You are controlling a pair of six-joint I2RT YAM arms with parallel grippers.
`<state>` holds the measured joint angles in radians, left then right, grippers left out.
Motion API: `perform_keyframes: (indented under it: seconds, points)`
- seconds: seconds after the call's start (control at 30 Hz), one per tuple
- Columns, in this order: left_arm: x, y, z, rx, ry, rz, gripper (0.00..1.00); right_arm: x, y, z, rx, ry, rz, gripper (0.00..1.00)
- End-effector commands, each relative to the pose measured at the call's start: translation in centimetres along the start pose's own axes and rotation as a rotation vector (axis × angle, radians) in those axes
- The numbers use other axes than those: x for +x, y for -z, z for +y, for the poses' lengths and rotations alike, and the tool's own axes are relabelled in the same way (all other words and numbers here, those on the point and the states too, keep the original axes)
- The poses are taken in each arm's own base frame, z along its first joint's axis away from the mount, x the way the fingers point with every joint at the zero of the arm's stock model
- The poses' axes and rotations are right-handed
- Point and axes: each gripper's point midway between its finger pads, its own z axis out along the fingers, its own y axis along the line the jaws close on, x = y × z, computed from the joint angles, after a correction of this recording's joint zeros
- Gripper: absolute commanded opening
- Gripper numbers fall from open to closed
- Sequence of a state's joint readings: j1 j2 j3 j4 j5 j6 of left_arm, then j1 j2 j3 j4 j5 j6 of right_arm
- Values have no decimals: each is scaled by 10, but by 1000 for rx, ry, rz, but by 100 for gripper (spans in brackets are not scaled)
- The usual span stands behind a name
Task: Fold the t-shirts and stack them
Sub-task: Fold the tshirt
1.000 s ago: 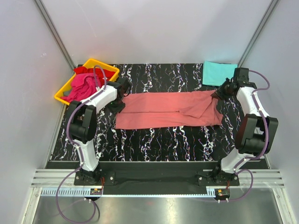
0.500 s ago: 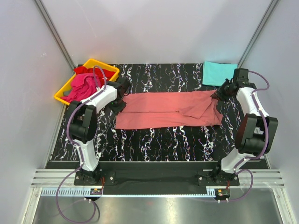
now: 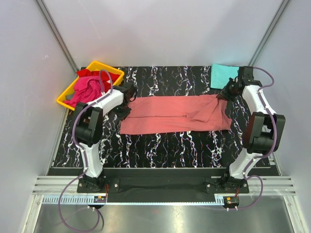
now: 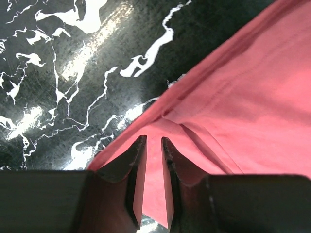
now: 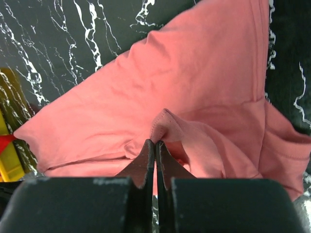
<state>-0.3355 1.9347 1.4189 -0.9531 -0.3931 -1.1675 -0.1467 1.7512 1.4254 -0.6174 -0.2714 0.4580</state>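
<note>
A salmon-pink t-shirt (image 3: 170, 114) lies as a long band across the middle of the black marbled table (image 3: 165, 145). My left gripper (image 3: 127, 101) is down at the middle of the shirt's left end. In the left wrist view its fingers (image 4: 153, 140) stand a narrow gap apart, with the shirt's (image 4: 243, 97) edge running between them. My right gripper (image 3: 224, 94) is shut on a pinched fold of the shirt's far right corner (image 5: 167, 124), which it holds slightly raised. A folded turquoise t-shirt (image 3: 224, 75) lies flat at the far right.
A yellow tray (image 3: 104, 66) sits at the far left corner and holds a crumpled magenta t-shirt (image 3: 85, 90) and a red one (image 3: 90, 74). Grey walls close in both sides. Both arm bases stand on the near rail.
My left gripper's jaws have narrowed over the shirt's left end. My right gripper has drawn the pinched right corner a little toward the far side.
</note>
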Motion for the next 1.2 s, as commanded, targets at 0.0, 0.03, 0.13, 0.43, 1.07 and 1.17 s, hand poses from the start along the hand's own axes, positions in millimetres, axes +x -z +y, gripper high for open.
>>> perform_keyframes:
  seconds: [0.0, 0.03, 0.13, 0.43, 1.07, 1.17]
  points:
    - [-10, -5, 4, -49, -13, -39, 24, -16, -1, 9, -22, 69, -26, 0]
    - [-10, -5, 5, -54, -12, -40, 24, -14, -8, 8, -24, 67, -7, 0]
    - [-12, -4, 8, -63, -8, -52, 24, -12, -17, 8, -13, 82, 22, 0]
    - [-14, -1, 10, -67, -5, -63, 24, -19, -32, 20, -54, 154, 44, 0]
    - [-44, 67, -11, 153, -47, -136, 30, -22, -29, 19, 132, 110, 46, 39]
    - [-39, 92, -33, 338, -171, -152, 33, -7, -18, 20, 148, 82, 57, 44]
